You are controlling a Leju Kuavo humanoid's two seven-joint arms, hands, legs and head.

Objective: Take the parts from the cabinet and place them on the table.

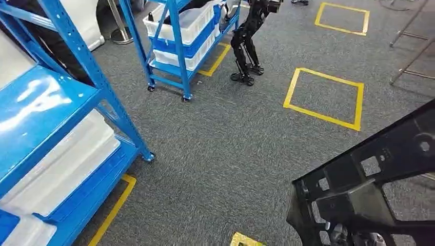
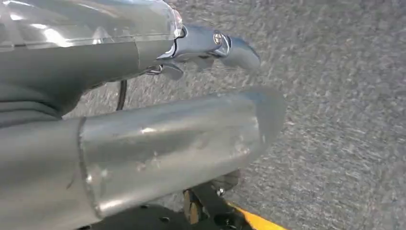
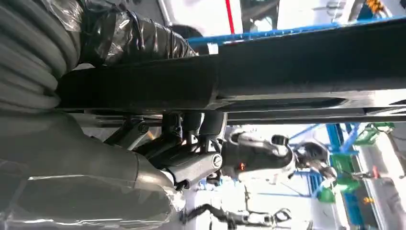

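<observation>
Over grey carpet | right robot hand (image 3: 191,158) grips black frame part (image 1: 369,195) | left robot hand (image 2: 158,129) fingers apart, holding nothing

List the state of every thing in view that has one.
Black plastic part: lifted off the floor, gripped by the right hand.
Left hand: holds nothing, above the carpet.
Near blue rack: white bins on its lower shelves.
Far blue rack: loaded with white bins.
</observation>
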